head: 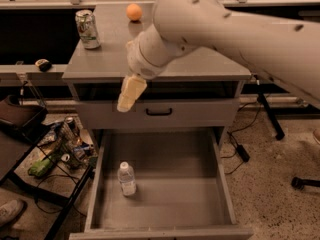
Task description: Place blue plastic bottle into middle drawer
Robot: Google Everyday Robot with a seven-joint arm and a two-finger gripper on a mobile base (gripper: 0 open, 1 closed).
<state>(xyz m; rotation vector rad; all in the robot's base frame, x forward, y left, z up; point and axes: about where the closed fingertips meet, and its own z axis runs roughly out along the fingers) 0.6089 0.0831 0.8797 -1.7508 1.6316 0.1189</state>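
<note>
The blue plastic bottle (126,178), clear with a white cap, stands upright on the floor of the open middle drawer (165,204), near its left wall. My gripper (129,95) is raised well above the drawer, in front of the cabinet's left front edge, higher than the cabinet top. It holds nothing. The white arm runs from it up to the right and covers much of the cabinet top.
A soda can (88,29) and an orange (133,12) stand on the cabinet top (100,59). The closed drawer front has a black handle (159,112). Clutter with cans and cables (60,146) lies on the floor to the left.
</note>
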